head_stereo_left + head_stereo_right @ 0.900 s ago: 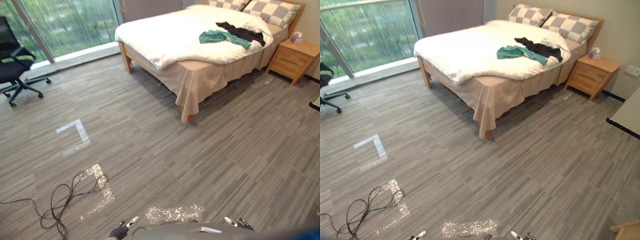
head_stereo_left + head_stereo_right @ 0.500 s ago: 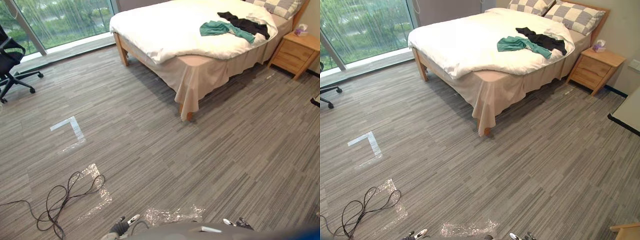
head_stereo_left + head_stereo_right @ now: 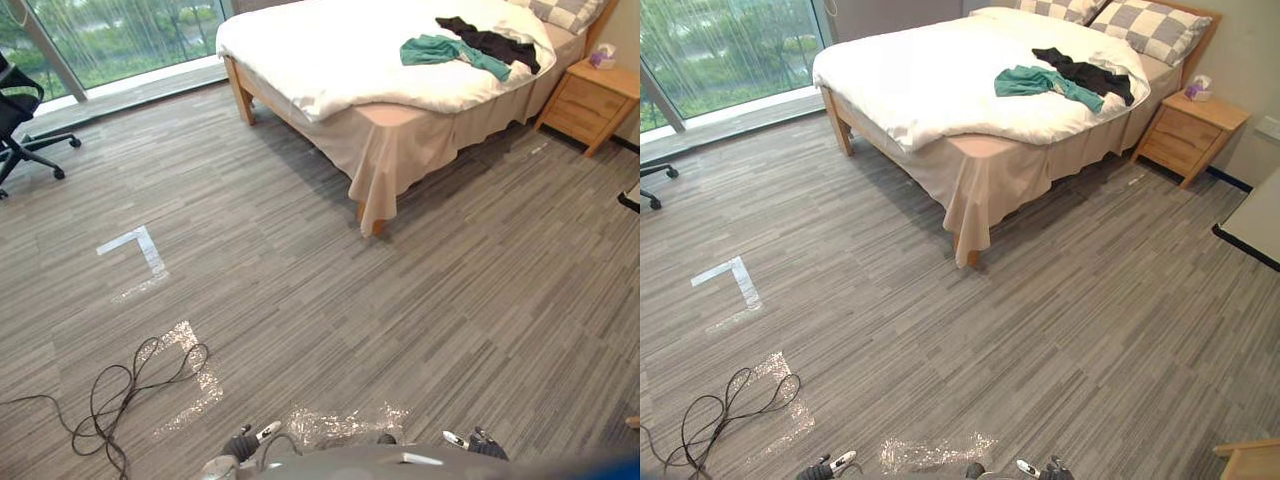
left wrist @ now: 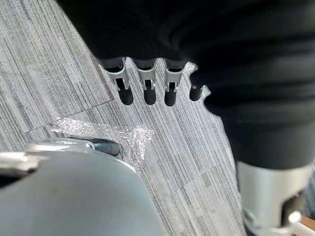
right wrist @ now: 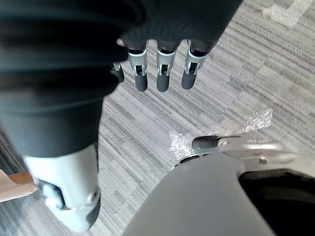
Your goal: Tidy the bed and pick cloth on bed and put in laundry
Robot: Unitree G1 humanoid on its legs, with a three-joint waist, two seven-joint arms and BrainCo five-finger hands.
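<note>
Walk up square to bed (image 3: 930, 85), within reach of green cloth (image 3: 1038, 81), black cloth (image 3: 1087, 73); left hand (image 4: 147, 84), right hand (image 5: 163, 73) straight-fingered, empty.

A: Light source?
B: Daylight, bright, through the window (image 3: 120, 40) at far left. Greenery behind the glass looks pale.
A: Blown highlights?
B: White duvet (image 3: 930, 80) close to washed out, folds barely read on the window side.
A: Shadows?
B: Soft ones. Dark band on the floor (image 3: 330, 300) under the bed (image 3: 400, 150) skirt on both visible sides, and a darker patch by the nightstand (image 3: 1188, 125).
A: Glare?
B: Shiny tape patches (image 3: 345, 424) on the floor glint white. Same glint in both wrist views.
A: Wrist views otherwise?
B: Covers of the left hand (image 4: 147, 88) and right hand (image 5: 162, 73) read near black, detail lost. Floor past them evenly lit.
</note>
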